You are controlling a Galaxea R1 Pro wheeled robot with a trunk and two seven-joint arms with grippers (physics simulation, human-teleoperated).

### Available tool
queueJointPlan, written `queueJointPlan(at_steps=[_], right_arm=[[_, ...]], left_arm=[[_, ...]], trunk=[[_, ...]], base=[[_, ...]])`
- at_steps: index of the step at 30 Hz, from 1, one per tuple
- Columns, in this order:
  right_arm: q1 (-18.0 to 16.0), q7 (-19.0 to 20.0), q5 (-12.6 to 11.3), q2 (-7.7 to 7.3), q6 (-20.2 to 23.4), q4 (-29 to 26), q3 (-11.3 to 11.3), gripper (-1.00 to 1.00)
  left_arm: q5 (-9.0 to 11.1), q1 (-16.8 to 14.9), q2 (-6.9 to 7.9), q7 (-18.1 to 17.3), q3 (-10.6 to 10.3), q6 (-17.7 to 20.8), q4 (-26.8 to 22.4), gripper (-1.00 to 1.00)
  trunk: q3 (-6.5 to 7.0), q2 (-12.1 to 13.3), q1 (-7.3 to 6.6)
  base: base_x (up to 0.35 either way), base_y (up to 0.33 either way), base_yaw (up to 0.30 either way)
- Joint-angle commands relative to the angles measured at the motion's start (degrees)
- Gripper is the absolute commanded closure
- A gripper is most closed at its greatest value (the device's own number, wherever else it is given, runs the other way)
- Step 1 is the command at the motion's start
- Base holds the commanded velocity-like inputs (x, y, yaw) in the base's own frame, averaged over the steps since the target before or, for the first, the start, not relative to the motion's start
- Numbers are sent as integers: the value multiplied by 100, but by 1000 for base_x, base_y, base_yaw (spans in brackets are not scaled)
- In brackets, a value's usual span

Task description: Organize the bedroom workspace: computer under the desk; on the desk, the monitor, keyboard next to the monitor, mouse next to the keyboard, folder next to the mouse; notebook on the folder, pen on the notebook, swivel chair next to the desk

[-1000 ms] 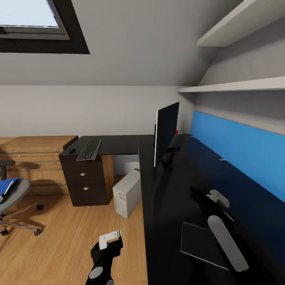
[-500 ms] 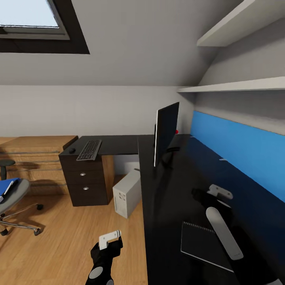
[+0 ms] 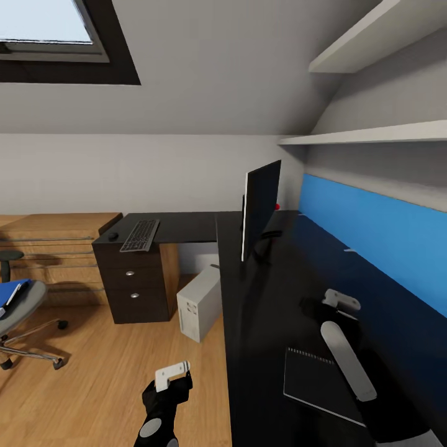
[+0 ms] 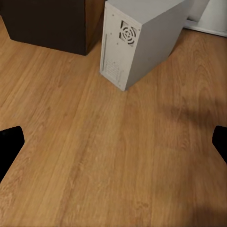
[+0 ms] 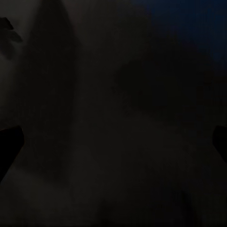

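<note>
Head view: notebook (image 3: 313,376) flat on desk (image 3: 261,298); folder (image 3: 9,295) on swivel chair (image 3: 22,310) seat. Left gripper (image 4: 113,142) jaws open; right gripper (image 5: 113,139) jaws open.

No legible text or labels, seemingly, anywhere.

Black notebook (image 3: 318,383) flat on desk (image 3: 261,310); monitor (image 3: 259,208) upright

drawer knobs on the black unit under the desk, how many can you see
2 on the drawer unit beneath the keyboard: one knob on the upper visible drawer, another knob on the drawer below it. A third may be hidden in the dark top front.
</note>
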Motion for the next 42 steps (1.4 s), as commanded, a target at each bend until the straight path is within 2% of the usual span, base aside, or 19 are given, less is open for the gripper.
queueJointPlan(at_steps=[1, 4, 15, 18, 19, 26, 35, 42], right_arm=[[-72, -35, -42, -6, 272, 99, 7, -100], [-178, -16, -44, -6, 508, 303, 6, -100], [-261, 13, -56, 14, 603, 544, 7, -100], [-393, 75, -66, 18, 623, 876, 6, -100], [-675, 381, -70, 20, 631, 1557, 4, -100], [-836, 543, -65, 21, 633, 2025, 9, -100], [-932, 558, -62, 28, 624, 2245, 12, -100], [-951, 559, -57, 51, 624, 2267, 12, -100]], left_arm=[[27, -4, 2, 43, -13, 22, -6, -100], [20, -4, 1, 47, -15, 21, 44, -100], [18, -4, -6, 39, -17, 21, 80, -100], [18, -4, -7, 39, -17, 21, 81, -100], [14, -4, -6, 39, -17, 21, 81, -100], [17, -4, -4, 40, -17, 21, 80, -100], [11, -4, 1, 39, -17, 21, 81, -100], [9, -4, 1, 39, -17, 21, 81, -100]], trunk=[[-6, -3, -1], [-6, -3, -1], [-6, -3, -1], [-6, -3, -1], [-6, -3, -1], [-6, -3, -1], [-6, -3, -1], [-6, -3, -1]], base=[[0, 0, 0], [0, 0, 0], [0, 0, 0], [0, 0, 0], [0, 0, 0], [0, 0, 0], [-11, 0, 0], [-240, 0, 0]])
